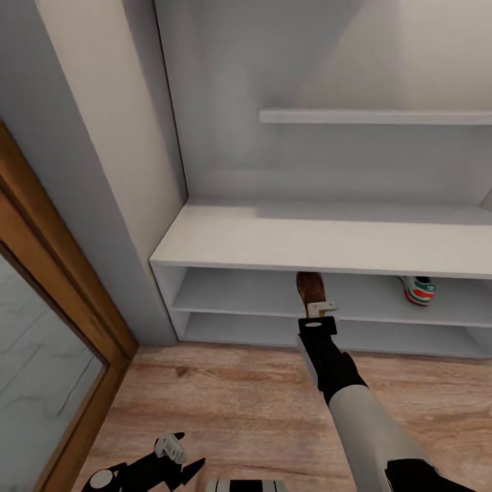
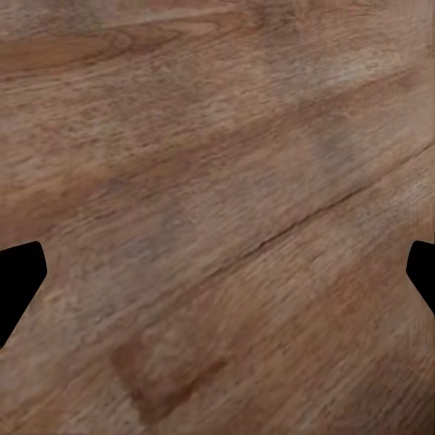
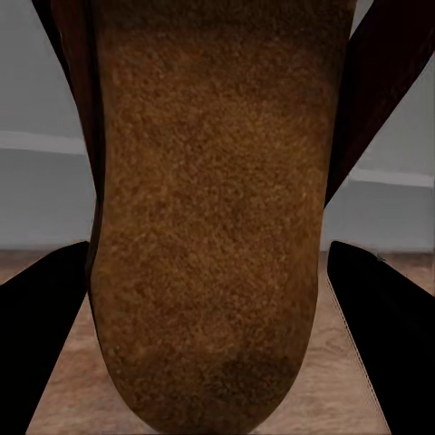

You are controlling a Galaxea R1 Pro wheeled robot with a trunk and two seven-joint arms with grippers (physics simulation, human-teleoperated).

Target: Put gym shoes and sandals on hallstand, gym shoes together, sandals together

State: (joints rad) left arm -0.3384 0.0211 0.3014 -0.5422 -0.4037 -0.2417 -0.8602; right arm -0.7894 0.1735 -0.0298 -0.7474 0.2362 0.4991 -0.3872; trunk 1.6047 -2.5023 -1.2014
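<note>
A dark brown sandal [image 1: 309,285] with a tan footbed [image 3: 208,208] is at the front of the upper open shelf of the pale grey-white hallstand [image 1: 328,239]. My right gripper [image 1: 321,311] is shut on its heel end, a dark finger [image 3: 41,344] on either side. One white gym shoe [image 1: 418,290] with green stripes and a red mark lies on the same shelf, further right. Low at the left, my left gripper [image 1: 181,459] hangs open over the corridor floor [image 2: 217,181], holding nothing. The left wrist view looks down on bare planks between its fingertips [image 2: 18,281].
A wooden door frame [image 1: 61,287] with a glass panel runs along the left, beside a grey wall post. A wall shelf [image 1: 376,117] juts out above the bench top. Wood flooring [image 1: 239,403] stretches in front of the rack.
</note>
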